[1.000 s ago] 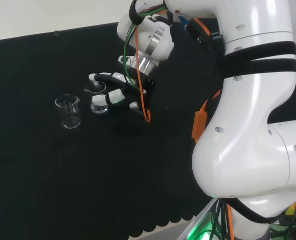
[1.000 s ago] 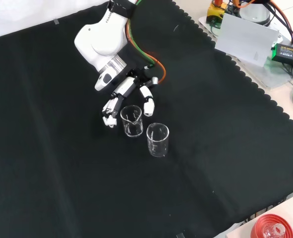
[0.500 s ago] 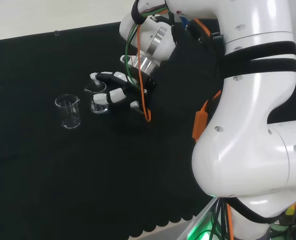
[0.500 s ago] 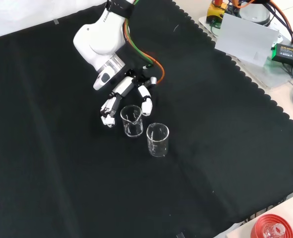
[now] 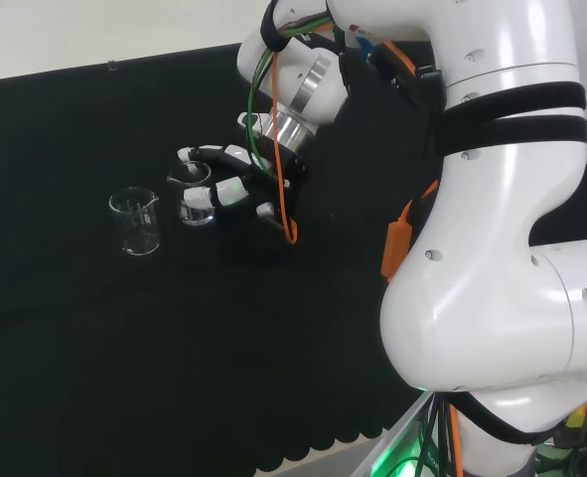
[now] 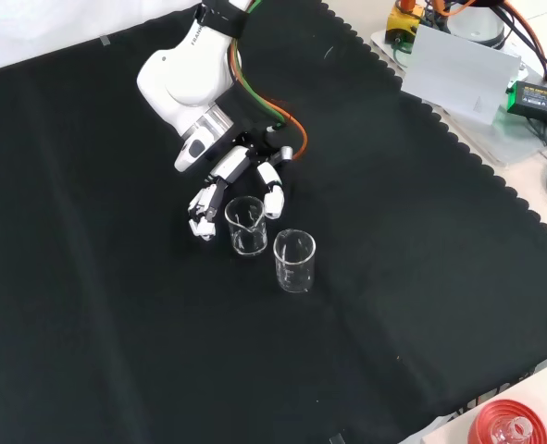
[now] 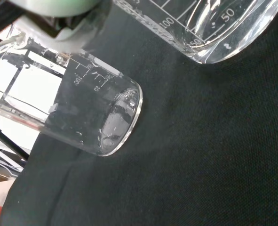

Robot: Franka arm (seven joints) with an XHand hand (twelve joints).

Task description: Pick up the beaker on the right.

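Two beakers stand on the black cloth of the tabletop [image 6: 421,277], and that is the full count of glassware there. One beaker [image 6: 246,225] sits right by the hand [image 6: 236,176] in the front view; the other beaker [image 6: 294,261] stands just beside it, nearer the camera. The head view agrees: one beaker [image 5: 197,197] by the hand [image 5: 235,182], one beaker [image 5: 136,221] to its left. The wrist view shows both up close, one [image 7: 82,113] and two [image 7: 209,28]. One hand, one white arm [image 5: 492,229]. At the front view's lower right corner, one red ribbed stand [image 6: 514,425].
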